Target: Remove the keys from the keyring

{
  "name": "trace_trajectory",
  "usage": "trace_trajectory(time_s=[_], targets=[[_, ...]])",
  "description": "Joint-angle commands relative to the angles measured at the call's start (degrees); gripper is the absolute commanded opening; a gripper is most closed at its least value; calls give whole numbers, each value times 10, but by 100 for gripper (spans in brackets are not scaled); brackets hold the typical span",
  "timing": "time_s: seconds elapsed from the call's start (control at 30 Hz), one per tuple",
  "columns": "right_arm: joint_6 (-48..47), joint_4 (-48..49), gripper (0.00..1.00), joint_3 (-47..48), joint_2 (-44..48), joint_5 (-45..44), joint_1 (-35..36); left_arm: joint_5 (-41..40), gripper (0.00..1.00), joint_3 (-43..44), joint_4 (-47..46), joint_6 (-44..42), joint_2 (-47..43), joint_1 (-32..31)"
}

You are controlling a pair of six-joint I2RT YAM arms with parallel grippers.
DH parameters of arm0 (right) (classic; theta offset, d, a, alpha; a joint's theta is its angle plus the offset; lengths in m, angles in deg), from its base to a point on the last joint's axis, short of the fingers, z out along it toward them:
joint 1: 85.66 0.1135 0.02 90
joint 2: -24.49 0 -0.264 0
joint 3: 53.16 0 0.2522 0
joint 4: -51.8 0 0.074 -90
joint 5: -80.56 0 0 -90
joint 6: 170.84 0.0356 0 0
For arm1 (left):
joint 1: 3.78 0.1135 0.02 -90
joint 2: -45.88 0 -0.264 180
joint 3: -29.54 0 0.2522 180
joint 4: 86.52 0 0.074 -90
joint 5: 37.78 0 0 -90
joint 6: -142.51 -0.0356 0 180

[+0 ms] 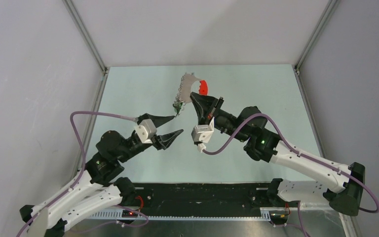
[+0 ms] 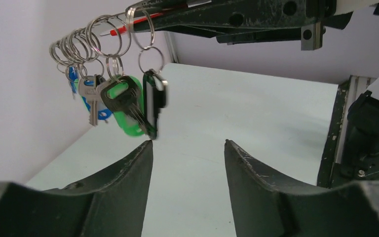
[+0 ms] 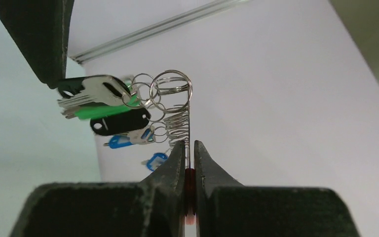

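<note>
My right gripper (image 1: 194,96) is shut on the red keyring (image 1: 203,87) and holds it in the air above the table. In the right wrist view the red keyring (image 3: 189,183) sits pinched between the shut jaws (image 3: 188,146). The keys (image 1: 179,103) hang from it on small silver split rings; they show with green, black and blue tags in the left wrist view (image 2: 123,101) and the right wrist view (image 3: 98,98). My left gripper (image 1: 178,124) is open and empty just below the keys; its left fingertip (image 2: 147,144) is right under the lowest tag.
The pale table (image 1: 256,98) is enclosed by grey walls with aluminium rails (image 1: 86,37). A black strip (image 1: 202,195) runs along the near edge between the arm bases. The right arm's black body (image 2: 246,19) passes overhead in the left wrist view.
</note>
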Motion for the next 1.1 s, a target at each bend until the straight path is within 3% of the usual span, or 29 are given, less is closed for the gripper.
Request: trace_trajectory(time_s=[0.0,0.47,0.63,1.07], targets=[[-63,79,0,35,-2,17,5,5,57,20,-59,45,-11,2],[-73,76,0,37,-10,21,8,51,53,43,-123,25,29,2],[-71,78,0,37,-11,26,10,-9,54,44,-125,12,46,2],[-67,75,0,37,-13,34,11,-40,56,52,-126,-10,71,3]])
